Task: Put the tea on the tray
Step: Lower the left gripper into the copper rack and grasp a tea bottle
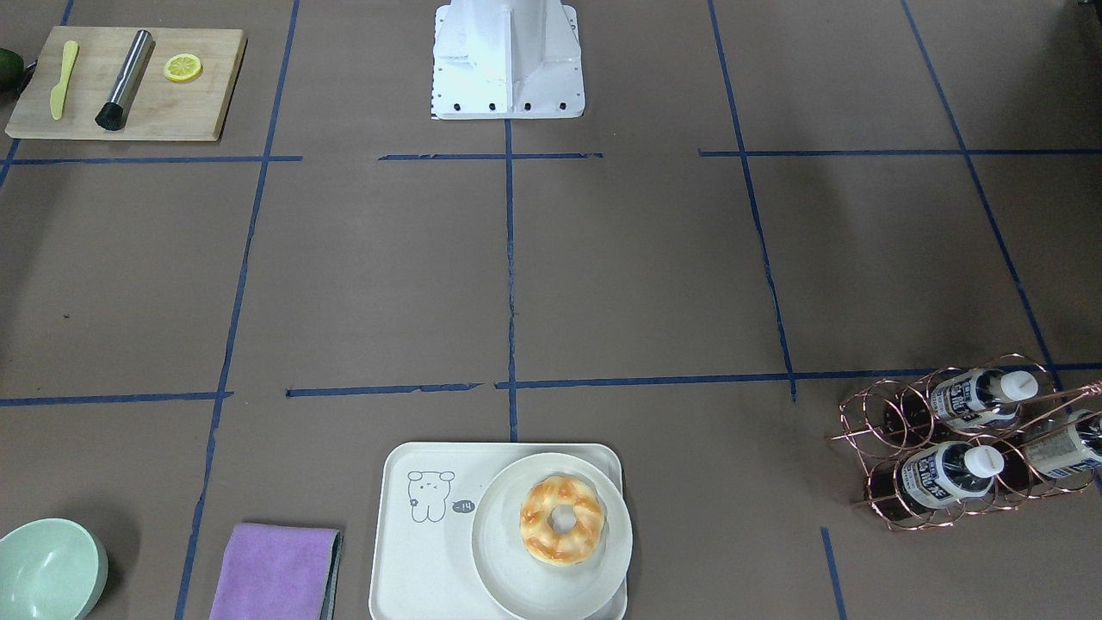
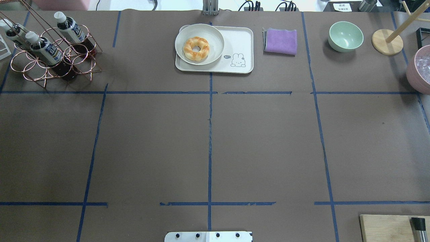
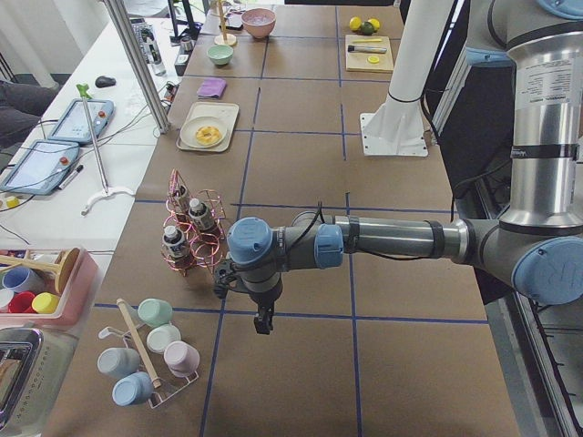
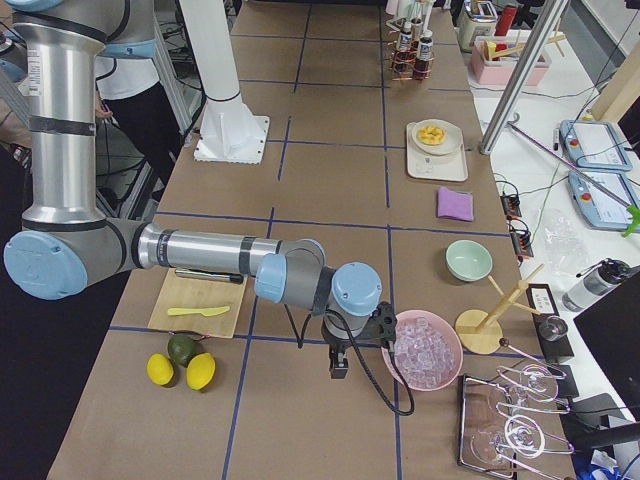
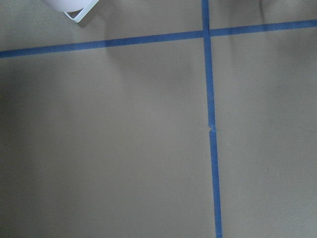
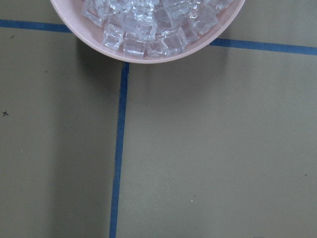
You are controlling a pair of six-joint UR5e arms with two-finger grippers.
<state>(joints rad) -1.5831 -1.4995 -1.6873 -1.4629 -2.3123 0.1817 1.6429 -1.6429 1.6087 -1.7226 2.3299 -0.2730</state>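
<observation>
Three alike tea bottles with white caps and navy-and-white labels lie in a copper wire rack at the far left of the overhead view; I cannot tell them apart. They also show in the front-facing view. The off-white tray with the cartoon drawing sits at the far middle and carries a round plate with a doughnut. My left gripper hangs over bare table near the rack in the exterior left view. My right gripper hangs beside the pink ice bowl. I cannot tell whether either is open.
A purple cloth and a green bowl lie right of the tray. A pink bowl of ice fills the top of the right wrist view. A wooden cutting board holds a knife, a muddler and a lemon slice. A rack of pastel cups stands near the left gripper.
</observation>
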